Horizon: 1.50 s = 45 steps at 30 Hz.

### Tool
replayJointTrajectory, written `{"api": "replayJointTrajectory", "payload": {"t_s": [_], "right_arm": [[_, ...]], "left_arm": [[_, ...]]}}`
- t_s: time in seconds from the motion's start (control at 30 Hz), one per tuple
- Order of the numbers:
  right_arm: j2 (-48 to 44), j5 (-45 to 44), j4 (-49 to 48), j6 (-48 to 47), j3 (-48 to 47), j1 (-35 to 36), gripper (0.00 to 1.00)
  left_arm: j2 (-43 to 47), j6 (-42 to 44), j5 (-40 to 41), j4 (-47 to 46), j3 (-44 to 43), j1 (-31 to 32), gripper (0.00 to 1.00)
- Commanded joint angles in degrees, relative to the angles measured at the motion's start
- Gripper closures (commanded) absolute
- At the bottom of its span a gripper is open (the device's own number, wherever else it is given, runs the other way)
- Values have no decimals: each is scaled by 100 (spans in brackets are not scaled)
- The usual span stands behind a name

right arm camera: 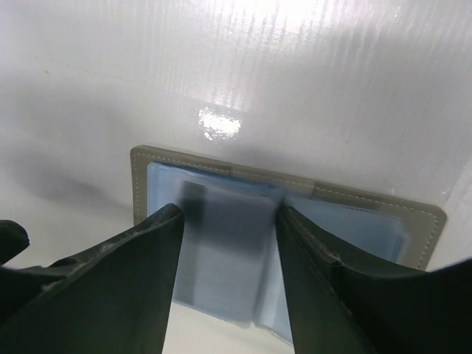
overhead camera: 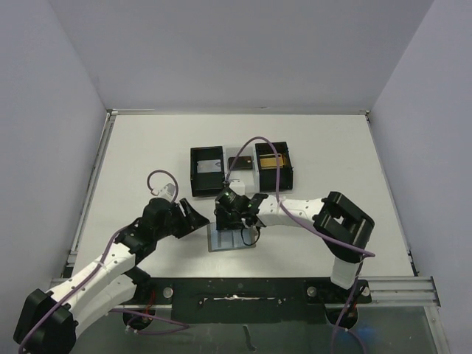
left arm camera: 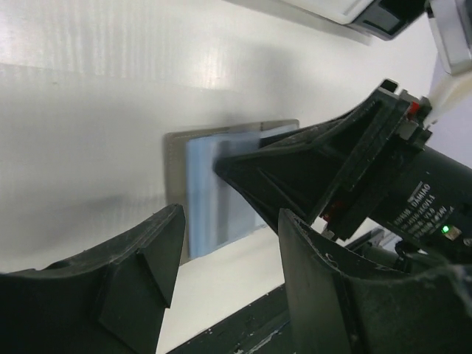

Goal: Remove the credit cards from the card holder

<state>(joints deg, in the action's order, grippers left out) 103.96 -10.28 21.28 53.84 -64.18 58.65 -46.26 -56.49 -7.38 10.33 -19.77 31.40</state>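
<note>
The card holder [overhead camera: 221,243] lies open on the table, its grey rim [right arm camera: 221,164] and grey-blue pocket panels facing up. My right gripper [overhead camera: 237,221] hangs right over it. In the right wrist view my right gripper [right arm camera: 230,212] has its fingers closed on the two side edges of a pale silvery-grey credit card [right arm camera: 228,251], blurred, standing over the left panel. My left gripper [overhead camera: 198,218] is open and empty, just left of the holder. In the left wrist view my left gripper [left arm camera: 230,221] faces the holder [left arm camera: 175,169], with the right gripper's finger [left arm camera: 295,177] across it.
A black three-compartment tray [overhead camera: 193,173] stands behind the holder; a pale card [overhead camera: 209,165] lies in its left compartment and a yellow item [overhead camera: 270,160] in its right one. The table's near edge with a black rail [overhead camera: 236,291] is just below the holder.
</note>
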Motion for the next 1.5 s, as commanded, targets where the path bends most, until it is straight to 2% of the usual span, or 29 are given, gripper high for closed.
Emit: {"api": "replayJointTrajectory", "payload": {"t_s": [0.0, 0.17, 0.27, 0.4, 0.6, 0.8, 1.03, 1.23, 1.47], "right_arm": [[-317, 777, -964, 65, 691, -253, 53], [-496, 1101, -1551, 159, 1159, -407, 53], [-496, 1055, -1454, 139, 1107, -408, 49], [-330, 501, -734, 73, 651, -245, 39], [347, -329, 534, 39, -416, 187, 33], [998, -850, 1512, 104, -1239, 424, 31], [1392, -1291, 2063, 61, -1719, 649, 31], [1174, -1087, 1696, -55, -1541, 638, 41], [284, 216, -50, -180, -345, 205, 44]], "left_arm": [[-112, 85, -627, -989, 69, -11, 48], [-418, 118, -1111, -1532, 178, 1, 49], [-483, 105, -920, -1356, 108, 26, 52], [111, -100, -3, -491, 55, 20, 52], [1017, -249, 940, 510, -58, 5, 51], [1470, -343, 1216, 845, -57, -11, 51], [1301, -349, 1180, 734, -95, -15, 51], [1215, -301, 1173, 708, -147, -17, 51], [1156, -262, 865, 423, -24, -20, 51]]}}
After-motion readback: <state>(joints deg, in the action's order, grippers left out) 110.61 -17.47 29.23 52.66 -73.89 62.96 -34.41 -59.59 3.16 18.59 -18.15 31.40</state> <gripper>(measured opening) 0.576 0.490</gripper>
